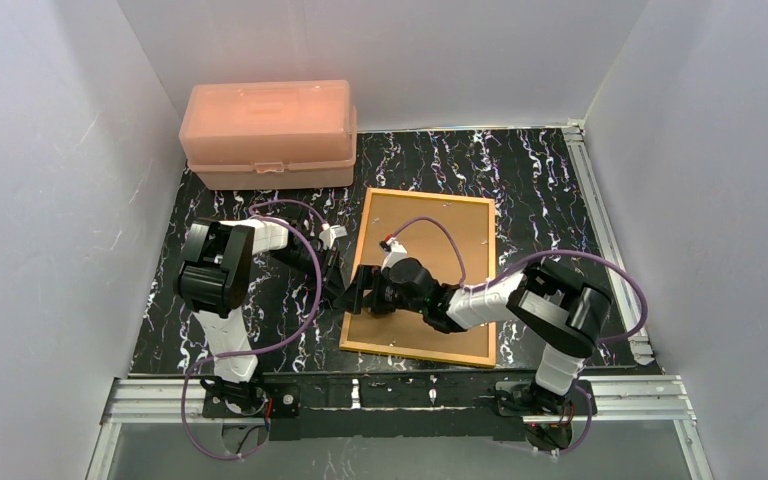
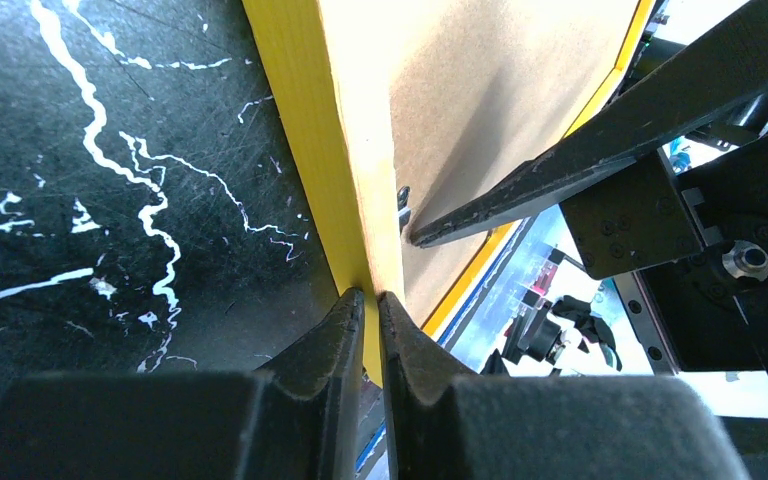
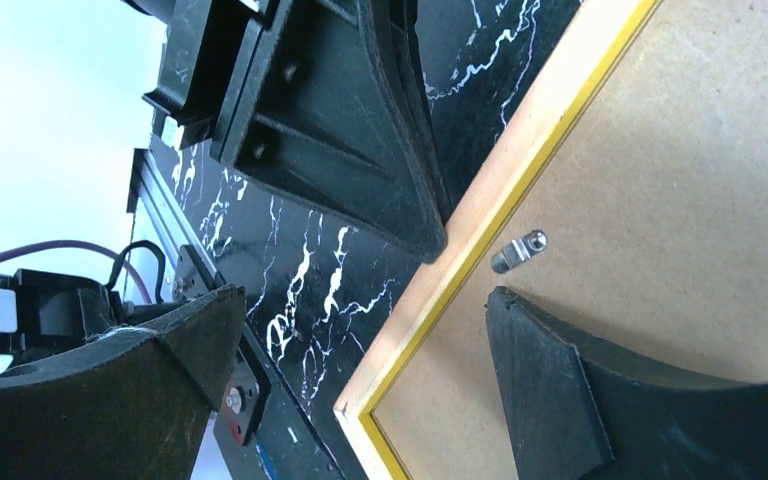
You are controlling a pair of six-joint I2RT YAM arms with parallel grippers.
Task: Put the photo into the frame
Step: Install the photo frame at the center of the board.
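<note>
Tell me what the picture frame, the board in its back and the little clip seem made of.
The frame: probably wood, pale and bare on its back edge, painted yellow on its side. The backing board: seemingly fibreboard, matte brown, even, no grain. The clip: metal, shiny silver.

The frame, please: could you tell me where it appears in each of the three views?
Top view: the frame lies back up in the middle of the picture.
Left wrist: its yellow edge runs from top centre down into the left hand.
Right wrist: its rail crosses diagonally, top right to bottom centre.
Shared landmark: the left hand pinching the frame's left edge.
</note>
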